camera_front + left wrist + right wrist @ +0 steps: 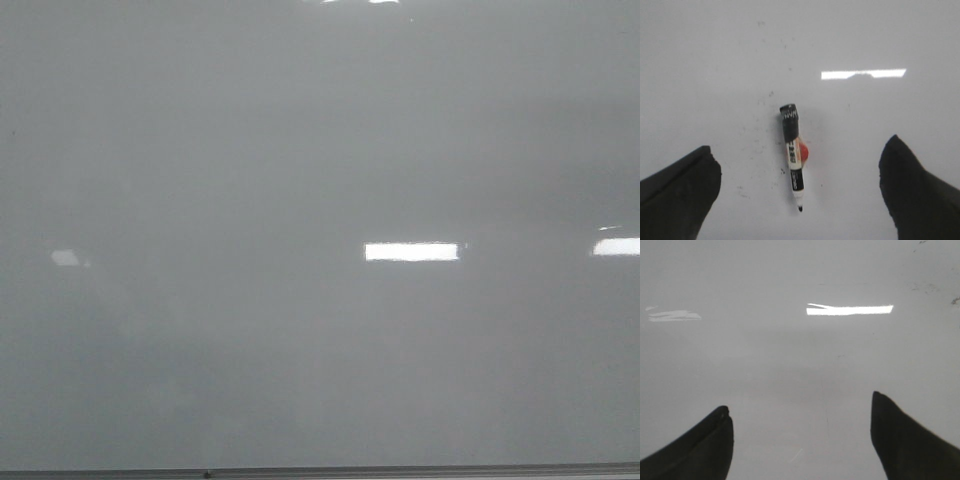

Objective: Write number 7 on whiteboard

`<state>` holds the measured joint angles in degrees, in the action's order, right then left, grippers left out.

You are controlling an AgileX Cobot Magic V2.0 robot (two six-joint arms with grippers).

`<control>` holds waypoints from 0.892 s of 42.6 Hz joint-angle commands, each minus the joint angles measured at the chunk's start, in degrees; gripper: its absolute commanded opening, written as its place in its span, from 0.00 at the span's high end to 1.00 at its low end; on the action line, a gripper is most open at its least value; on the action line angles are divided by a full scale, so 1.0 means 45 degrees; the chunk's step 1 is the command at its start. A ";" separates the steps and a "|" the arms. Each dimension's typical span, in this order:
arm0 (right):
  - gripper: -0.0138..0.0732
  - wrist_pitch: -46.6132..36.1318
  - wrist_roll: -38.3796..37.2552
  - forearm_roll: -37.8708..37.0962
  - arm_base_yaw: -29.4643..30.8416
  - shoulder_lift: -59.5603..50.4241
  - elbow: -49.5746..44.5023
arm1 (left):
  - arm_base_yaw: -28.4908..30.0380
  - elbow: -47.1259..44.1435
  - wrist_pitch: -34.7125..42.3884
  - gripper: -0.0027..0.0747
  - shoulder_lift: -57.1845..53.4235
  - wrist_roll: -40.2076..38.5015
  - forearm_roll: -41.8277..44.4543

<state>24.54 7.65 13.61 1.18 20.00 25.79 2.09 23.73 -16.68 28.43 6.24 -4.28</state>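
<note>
Both my grippers are spread wide and hold nothing. Between the dark fingers of my left gripper (800,192) a marker (792,156) lies flat on the whiteboard (715,65), uncapped tip toward my wrist, an orange blob touching its barrel; neither finger touches it. Under my right gripper (800,440) the board is bare but for faint smudges. No 7 shows anywhere. Along the board's near edge runs its grey frame (320,472). Each wrist looks down on the board.
</note>
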 commanded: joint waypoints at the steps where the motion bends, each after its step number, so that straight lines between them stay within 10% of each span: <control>1: 0.16 -0.0995 0.0046 0.0109 -0.0006 0.0196 0.0473 | 0.0025 0.0854 0.0220 0.17 0.1899 -0.0412 -0.0012; 19: 0.16 -0.0995 0.0046 0.0109 -0.0006 0.0196 0.0473 | 0.0607 0.3598 0.0056 0.17 1.0140 -0.0635 -0.0071; 38: 0.16 -0.0995 0.0046 0.0109 -0.0006 0.0196 0.0473 | 0.0532 0.3770 0.3421 0.26 1.2083 -0.0635 -0.0194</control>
<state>24.54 7.65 13.61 1.18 20.00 25.79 4.91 39.01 -6.87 83.32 4.13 -4.37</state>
